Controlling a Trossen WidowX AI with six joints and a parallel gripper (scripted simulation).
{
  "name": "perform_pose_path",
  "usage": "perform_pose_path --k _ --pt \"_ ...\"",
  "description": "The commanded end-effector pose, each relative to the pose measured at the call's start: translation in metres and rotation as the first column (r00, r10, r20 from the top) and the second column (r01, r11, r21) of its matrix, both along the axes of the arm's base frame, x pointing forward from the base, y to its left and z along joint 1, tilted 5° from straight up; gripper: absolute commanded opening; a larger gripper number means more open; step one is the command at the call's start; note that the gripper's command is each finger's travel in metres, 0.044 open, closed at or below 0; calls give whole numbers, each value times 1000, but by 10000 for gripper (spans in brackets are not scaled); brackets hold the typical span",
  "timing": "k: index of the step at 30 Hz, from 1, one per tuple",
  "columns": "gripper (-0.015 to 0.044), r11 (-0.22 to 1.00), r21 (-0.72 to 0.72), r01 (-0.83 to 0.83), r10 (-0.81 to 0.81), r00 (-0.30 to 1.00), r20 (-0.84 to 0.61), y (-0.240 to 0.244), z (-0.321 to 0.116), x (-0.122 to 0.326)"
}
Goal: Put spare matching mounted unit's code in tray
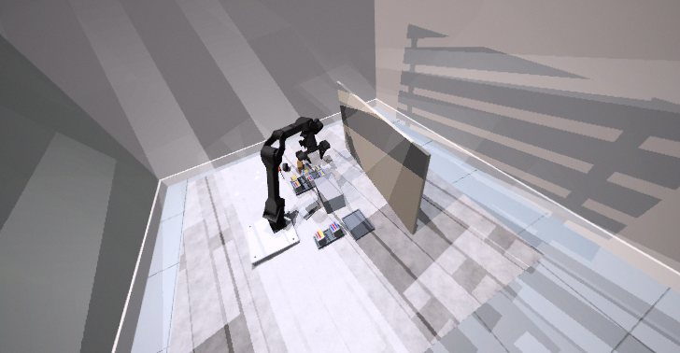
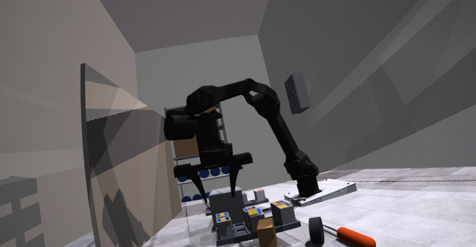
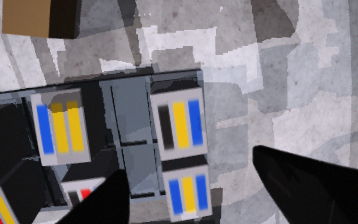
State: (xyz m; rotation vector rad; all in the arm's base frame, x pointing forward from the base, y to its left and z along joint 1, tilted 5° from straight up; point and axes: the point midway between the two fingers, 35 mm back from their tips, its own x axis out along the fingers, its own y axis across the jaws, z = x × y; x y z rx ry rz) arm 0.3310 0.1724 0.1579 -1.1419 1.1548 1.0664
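Observation:
My gripper (image 1: 314,159) (image 2: 219,198) (image 3: 191,166) is open and empty, pointing down above one end of the larger spare rack (image 2: 293,224) (image 3: 130,110). Between the fingers, in the wrist view, are a black-yellow-blue spare (image 3: 180,125) (image 2: 223,228) and a blue-yellow-blue spare (image 3: 189,192), both standing in the rack. A blue-yellow-yellow spare (image 3: 60,127) stands further left, with several others, some partly hidden. The mounted unit (image 1: 331,190) (image 2: 229,208) is a grey box beside this rack; its back code does not show. The dark, flat tray (image 1: 358,223) appears empty in the top view.
A smaller rack with two striped units (image 1: 319,234) (image 1: 334,227) lies beside the tray. A tall tan panel (image 1: 380,169) (image 2: 139,165) stands along one side. A wooden block (image 2: 267,233) (image 3: 25,17), a black wheel (image 2: 316,232) and an orange-handled screwdriver (image 2: 356,236) are near the larger rack.

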Motion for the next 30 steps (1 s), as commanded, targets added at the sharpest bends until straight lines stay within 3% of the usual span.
perform_pose_path --k 1,30 --pt "300 1000 -3 -4 4 1000 5 0 -4 1" --pt "300 1000 -3 -4 4 1000 6 5 -44 8"
